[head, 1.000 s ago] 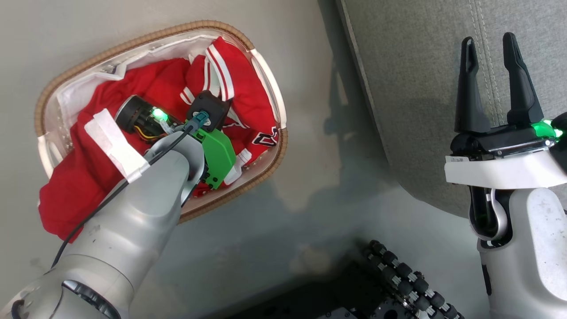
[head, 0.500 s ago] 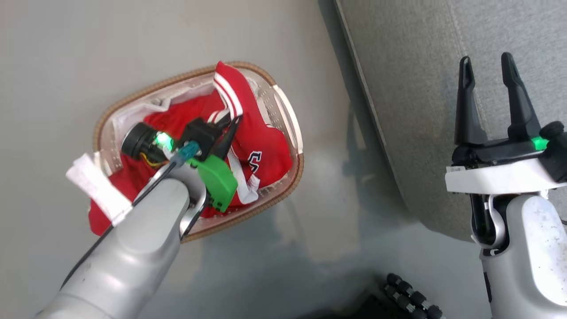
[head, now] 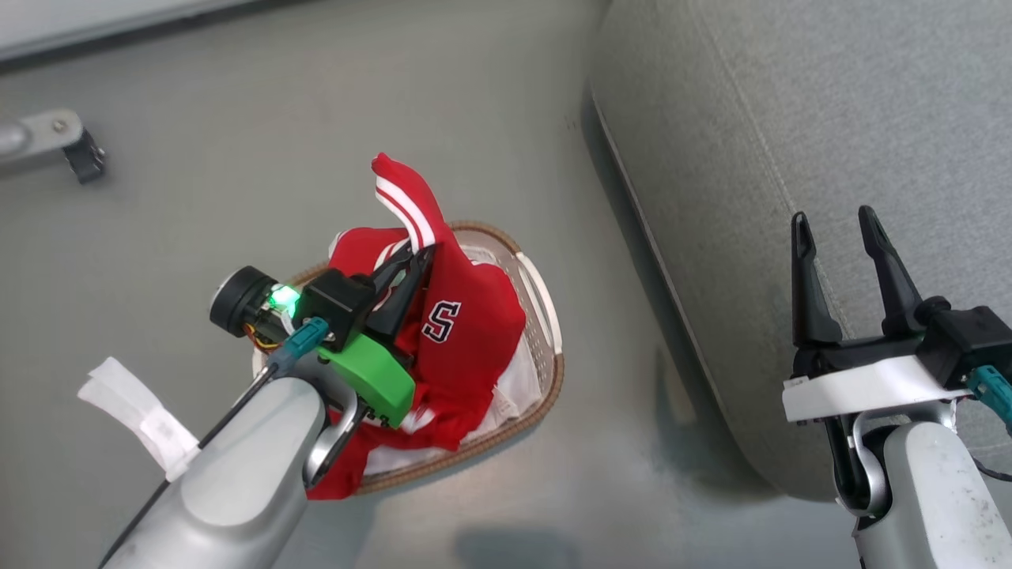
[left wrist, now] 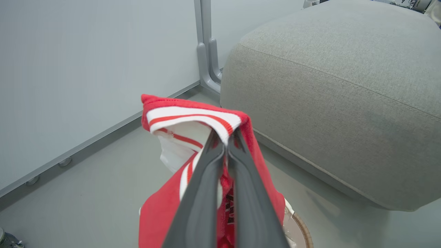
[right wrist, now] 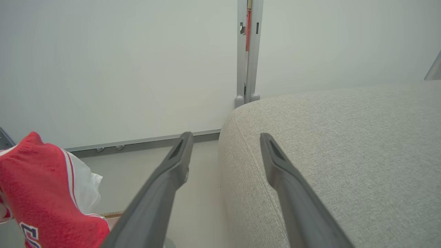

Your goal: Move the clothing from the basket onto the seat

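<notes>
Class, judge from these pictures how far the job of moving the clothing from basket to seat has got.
Done: the left hand is shut on the jersey's striped trim. In hand: the jersey hangs raised, its lower part in the basket. Left: nothing red lies on the seat, so the carry across remains. The right hand is open, holding nothing.

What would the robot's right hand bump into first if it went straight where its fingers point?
The right hand would likely graze the seat's rounded corner, or else reach the grey post behind it. Depth is unclear.
</notes>
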Controlling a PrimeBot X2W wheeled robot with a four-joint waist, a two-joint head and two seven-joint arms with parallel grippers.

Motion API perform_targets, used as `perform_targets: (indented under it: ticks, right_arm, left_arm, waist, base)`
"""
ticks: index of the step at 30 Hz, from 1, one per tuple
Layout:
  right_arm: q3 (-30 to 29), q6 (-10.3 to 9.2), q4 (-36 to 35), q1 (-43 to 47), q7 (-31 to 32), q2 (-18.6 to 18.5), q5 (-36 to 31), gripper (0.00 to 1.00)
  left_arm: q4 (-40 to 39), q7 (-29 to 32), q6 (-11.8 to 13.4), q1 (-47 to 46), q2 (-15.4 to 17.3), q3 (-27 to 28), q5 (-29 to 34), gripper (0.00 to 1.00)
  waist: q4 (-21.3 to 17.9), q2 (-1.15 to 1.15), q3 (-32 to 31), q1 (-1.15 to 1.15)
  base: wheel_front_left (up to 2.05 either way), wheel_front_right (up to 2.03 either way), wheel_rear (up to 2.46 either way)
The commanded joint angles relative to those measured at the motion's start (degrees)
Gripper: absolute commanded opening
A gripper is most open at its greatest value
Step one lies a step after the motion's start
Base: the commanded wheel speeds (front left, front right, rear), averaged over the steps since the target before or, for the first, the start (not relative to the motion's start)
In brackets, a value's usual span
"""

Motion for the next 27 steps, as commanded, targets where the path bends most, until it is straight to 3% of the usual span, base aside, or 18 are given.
perform_targets:
  ticks: [1,12,21,27]
  right_arm:
    - [-0.07,0.0,0.38,1.27,-0.12,-0.24,-0.45,1.0]
    - [3.59,0.0,3.0,4.42,-0.12,-0.24,-1.12,1.0]
    - [8.39,0.0,4.19,3.84,-0.11,-0.23,-3.14,1.0]
    - [15.31,0.0,5.75,0.9,-0.12,-0.23,-2.54,1.0]
  left_arm:
    - [-0.93,-0.23,-0.34,0.05,0.7,0.31,-0.27,0.0]
    - [-8.22,4.84,-0.77,-8.74,6.29,-0.35,-1.55,0.0]
    - [-11.97,8.15,-0.86,-16.13,9.01,-2.3,-1.19,0.0]
    - [-12.43,7.75,-0.89,-19.1,9.54,-3.09,-1.83,0.0]
  waist:
    - [1.72,0.0,-7.06,0.0]
    - [3.84,0.0,-15.19,0.0]
    - [4.6,0.0,-17.82,0.0]
    - [4.8,0.0,-18.49,0.0]
  base:
    - [0.0,0.0,0.0]
    - [0.0,0.0,0.0]
    - [0.0,0.0,0.0]
    - [0.0,0.0,0.0]
